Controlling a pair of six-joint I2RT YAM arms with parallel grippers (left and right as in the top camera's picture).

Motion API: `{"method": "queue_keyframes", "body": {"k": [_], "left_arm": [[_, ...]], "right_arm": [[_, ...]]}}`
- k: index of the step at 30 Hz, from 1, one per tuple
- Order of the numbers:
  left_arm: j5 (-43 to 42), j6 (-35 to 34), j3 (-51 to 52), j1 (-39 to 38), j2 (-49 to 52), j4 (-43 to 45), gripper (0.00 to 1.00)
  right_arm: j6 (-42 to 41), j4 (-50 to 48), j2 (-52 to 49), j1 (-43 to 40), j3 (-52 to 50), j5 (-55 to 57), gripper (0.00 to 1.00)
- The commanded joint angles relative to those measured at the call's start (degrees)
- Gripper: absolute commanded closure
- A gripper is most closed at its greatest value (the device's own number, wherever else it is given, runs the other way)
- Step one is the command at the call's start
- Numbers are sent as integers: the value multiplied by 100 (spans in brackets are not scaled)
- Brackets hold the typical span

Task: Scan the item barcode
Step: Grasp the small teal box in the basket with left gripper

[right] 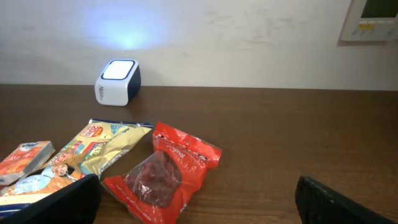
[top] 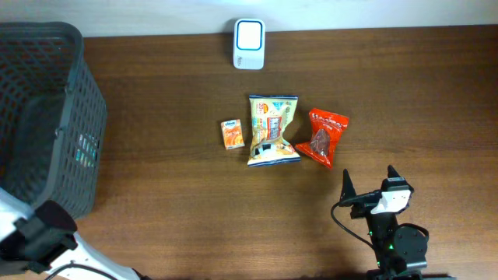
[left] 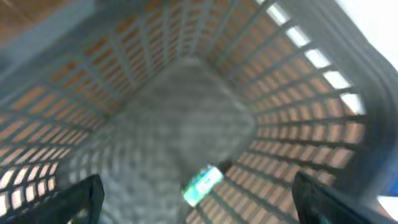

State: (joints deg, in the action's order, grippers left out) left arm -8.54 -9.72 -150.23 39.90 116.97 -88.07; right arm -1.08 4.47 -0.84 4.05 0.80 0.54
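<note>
Three items lie in a close row on the table (top: 171, 194) below the scanner (top: 249, 44): a small orange box (top: 232, 134), a yellow-green bag (top: 273, 130) just beside it, and a red packet (top: 325, 137) touching or nearly touching the bag's right edge. The right gripper (top: 369, 179) hovers near the red packet, jaws spread wide with nothing between them. The left gripper (left: 196, 202) looks down into the basket (top: 47, 117), its fingers (left: 81, 198) likewise far apart and empty, above a small green-and-white item (left: 202, 185) lying on the basket floor. I judge the red packet the likeliest next pick, and the risks start there. It sits right against the bag, so a closing grip could drag the bag along or pinch both. The crinkly film may slip or fold between the fingers. If the barcode ends up facing the table or the gripper, the scanner would read nothing. No barcode shows on any item, so which face must be turned cannot be told. The left wrist view is blurred and the basket item's label is unreadable. Overhead, only part of the left arm shows at the lower-left corner and I cannot make out its gripper. The right wrist view cuts off the box at its left edge.
</note>
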Motion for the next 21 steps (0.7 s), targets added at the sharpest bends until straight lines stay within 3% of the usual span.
{"method": "queue_keyframes", "body": {"k": [1, 5, 8, 11, 18, 21], "left_arm": [[-85, 509, 1449, -74, 35, 776, 7], [-214, 511, 3211, -74, 39, 1659, 26], [-275, 540, 4142, -109, 44, 1971, 28], [-844, 1088, 4588, -208, 44, 2142, 26], [-544, 1237, 5445, -562, 44, 2332, 24], [-540, 1237, 5560, -564, 44, 2356, 28]], "right_arm": [[2, 20, 37, -33, -48, 9, 2], [2, 20, 37, -33, -48, 9, 1], [2, 20, 37, -33, -48, 9, 2], [2, 20, 37, -33, -48, 9, 1], [2, 20, 37, -33, -48, 9, 1], [2, 20, 37, -33, -48, 9, 2]]}}
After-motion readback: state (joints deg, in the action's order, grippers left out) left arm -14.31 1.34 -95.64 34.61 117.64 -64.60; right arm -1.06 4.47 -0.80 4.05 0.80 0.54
